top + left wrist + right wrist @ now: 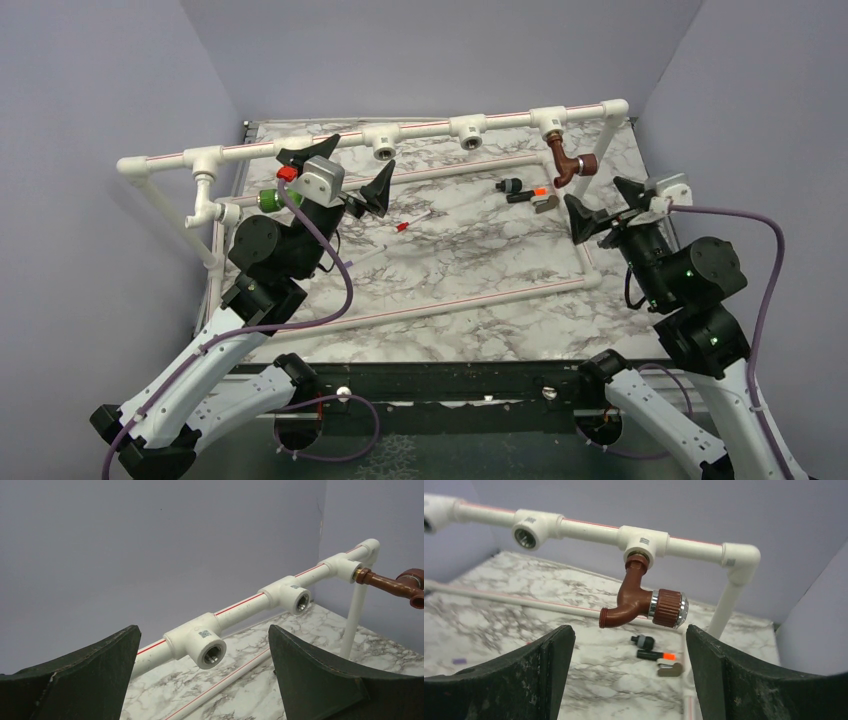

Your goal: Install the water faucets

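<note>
Left gripper (345, 172): wide open, empty, facing a bare T-fitting (202, 647)
Right gripper (607, 205): wide open, empty
Copper faucet (634, 600): hanging from the right T-fitting (642, 541)
Green faucet (268, 199): at the frame's left end, half hidden
Risk: cross-threading if a stem enters tilted; a finger may knock the pipe frame (425, 129)
Surface: marbled tabletop (450, 260), lilac walls (450, 50)

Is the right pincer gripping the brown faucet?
No, the right pincer is open, and the brown faucet hangs from its T-fitting untouched.
</note>
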### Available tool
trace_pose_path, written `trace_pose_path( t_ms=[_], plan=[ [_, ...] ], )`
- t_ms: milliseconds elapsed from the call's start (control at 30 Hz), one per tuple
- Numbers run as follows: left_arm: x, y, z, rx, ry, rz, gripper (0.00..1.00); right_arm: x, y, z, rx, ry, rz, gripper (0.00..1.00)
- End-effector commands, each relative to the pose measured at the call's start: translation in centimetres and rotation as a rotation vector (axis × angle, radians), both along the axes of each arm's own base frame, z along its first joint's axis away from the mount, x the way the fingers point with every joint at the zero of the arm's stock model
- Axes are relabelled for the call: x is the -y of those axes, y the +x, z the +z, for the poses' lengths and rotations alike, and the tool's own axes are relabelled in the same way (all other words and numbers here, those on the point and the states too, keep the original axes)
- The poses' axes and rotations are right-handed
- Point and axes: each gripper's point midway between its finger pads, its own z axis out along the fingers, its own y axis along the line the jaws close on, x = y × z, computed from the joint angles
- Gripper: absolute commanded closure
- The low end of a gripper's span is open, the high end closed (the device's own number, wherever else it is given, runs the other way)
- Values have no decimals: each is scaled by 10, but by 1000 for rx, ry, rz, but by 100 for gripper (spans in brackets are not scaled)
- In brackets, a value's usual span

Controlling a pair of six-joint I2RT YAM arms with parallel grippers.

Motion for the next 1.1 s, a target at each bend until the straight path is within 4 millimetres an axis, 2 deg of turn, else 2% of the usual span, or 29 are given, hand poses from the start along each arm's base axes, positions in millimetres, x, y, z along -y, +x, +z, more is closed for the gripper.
trace_pose_path(
  t_ms=[0,100,233,400,800,933,1067],
  plan=[
    [-6,-1,6,20,-21,15,1,-20,-11,-1,162,-516,176,14],
    [-6,-2,7,20,-24,12,1,-22,-8,-6,211,-730,208,14],
    [-6,-3,7,22,-23,13,1,-11,1,6,321,-894,112,15],
    [-6,-3,7,24,-24,15,1,-8,21,-4,346,-1141,79,14],
    [-6,-1,6,22,-18,21,1,-20,53,-10,467,-1358,17,18],
    [-6,0,5,20,-14,22,1,-12,63,-18,460,-1421,-63,20],
    [-6,0,5,20,-14,24,1,-9,68,-15,488,-1439,-129,22]
  ],
)
